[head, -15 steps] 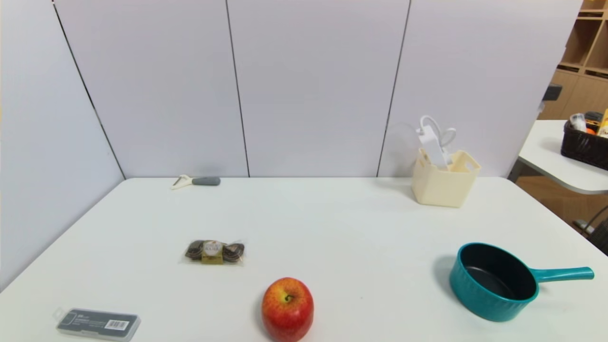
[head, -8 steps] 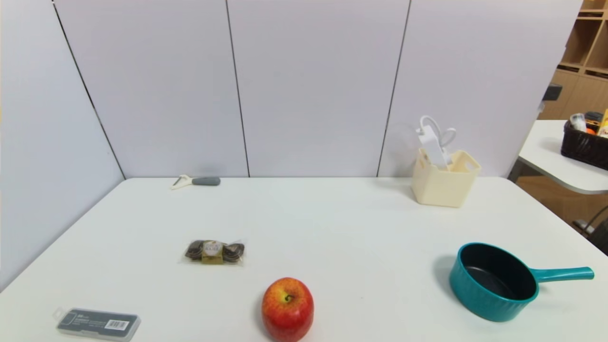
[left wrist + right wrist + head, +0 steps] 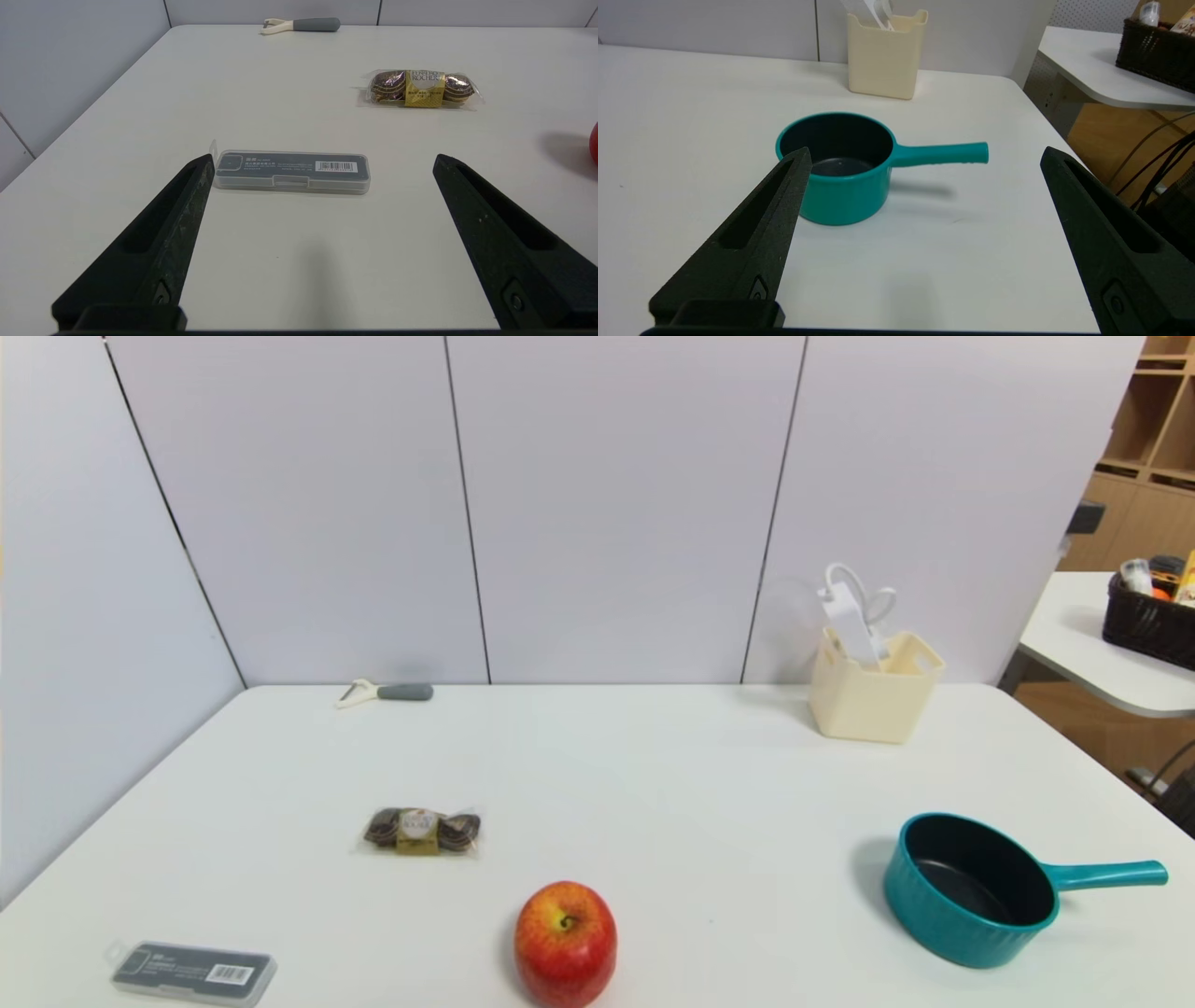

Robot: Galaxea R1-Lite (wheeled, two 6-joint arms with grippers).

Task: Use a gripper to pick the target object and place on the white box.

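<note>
- Pale wall panels are seen behind a white table (image 3: 653, 775), at whose far right corner the white box (image 3: 873, 695) is set.
- The power strip (image 3: 851, 621) is found standing tilted inside the box, its cord looped above the rim.
- It is judged light, rigid and smooth; a hold across its flat faces near the middle would be best.
- The right gripper (image 3: 924, 163) is held low before the teal saucepan (image 3: 840, 168), fingers wide apart, nothing held.
- The left gripper (image 3: 322, 163) is parked, fingers spread, near the grey case (image 3: 292, 170).

left end effector (image 3: 322, 161) | matte black tapered fingers (slotted, screw near base)
</note>
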